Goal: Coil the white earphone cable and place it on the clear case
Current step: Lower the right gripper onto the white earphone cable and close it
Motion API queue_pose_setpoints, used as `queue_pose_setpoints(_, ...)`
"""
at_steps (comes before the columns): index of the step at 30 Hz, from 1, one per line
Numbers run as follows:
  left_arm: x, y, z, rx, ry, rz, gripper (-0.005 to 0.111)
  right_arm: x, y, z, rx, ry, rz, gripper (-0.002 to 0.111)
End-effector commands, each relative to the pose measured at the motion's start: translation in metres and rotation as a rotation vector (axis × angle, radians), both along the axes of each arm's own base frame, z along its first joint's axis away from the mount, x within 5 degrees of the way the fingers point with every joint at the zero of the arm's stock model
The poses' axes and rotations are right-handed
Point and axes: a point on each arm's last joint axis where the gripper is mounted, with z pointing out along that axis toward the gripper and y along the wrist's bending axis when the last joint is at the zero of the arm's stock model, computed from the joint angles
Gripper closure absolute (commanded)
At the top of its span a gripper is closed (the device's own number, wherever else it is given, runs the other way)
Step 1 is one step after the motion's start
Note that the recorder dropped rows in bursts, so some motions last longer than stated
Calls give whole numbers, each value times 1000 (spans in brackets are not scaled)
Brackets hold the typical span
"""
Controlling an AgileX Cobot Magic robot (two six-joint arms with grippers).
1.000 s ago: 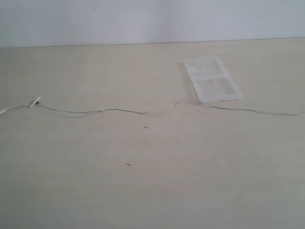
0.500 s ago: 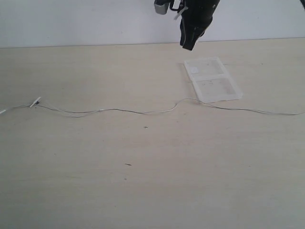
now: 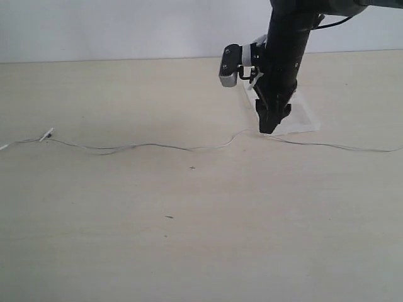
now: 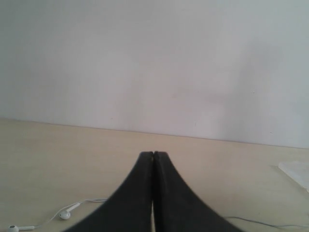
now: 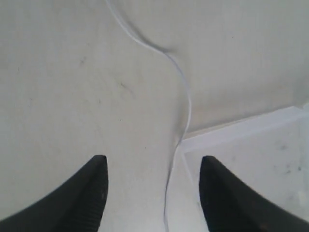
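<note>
- A very thin, long white earphone cable is seen lying uncoiled across the pale beige wooden tabletop. It runs in shallow waves from the left edge of the exterior view to the right edge.
- Two small white earbuds at one end of the cable are seen resting on the table in the left wrist view.
- A flat, rectangular translucent plastic case is set on the far right part of the table, just behind the cable. Much of it is hidden by the black right arm.
- In the right wrist view the white earphone cable is seen passing the corner of the translucent plastic case. It appears to lie against the case's edge there, though contact cannot be confirmed.
- The right gripper is pointed straight down, low over the near corner of the case and the cable beside it.
- The jaws of the right gripper are spread apart. The cable lies on the table below them and nothing is pinched.
- The left gripper is pressed together, with nothing held between its black fingers, and is raised above the table.
</note>
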Motion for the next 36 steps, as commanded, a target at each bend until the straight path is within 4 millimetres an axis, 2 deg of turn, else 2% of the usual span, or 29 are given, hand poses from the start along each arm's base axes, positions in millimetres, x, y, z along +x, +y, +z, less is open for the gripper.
queue_pose_setpoints(1,0,0,0,-3,-5,2,107,0,7,2,22,-43,41,53)
queue_pose_setpoints(11,0,0,0,-5,-5,1,107,1,31,-27,21,-62,80,53)
queue_pose_setpoints(20,0,0,0,-5,-5,1,107,7,24,-31,-36,-103,36,53)
queue_pose_setpoints(31,0,0,0,-5,-5,1,107,10,23,-54,-69,-85,50,53)
queue_pose_setpoints(36,0,0,0,-5,-5,1,107,12,22,-55,-80,-110,62,53)
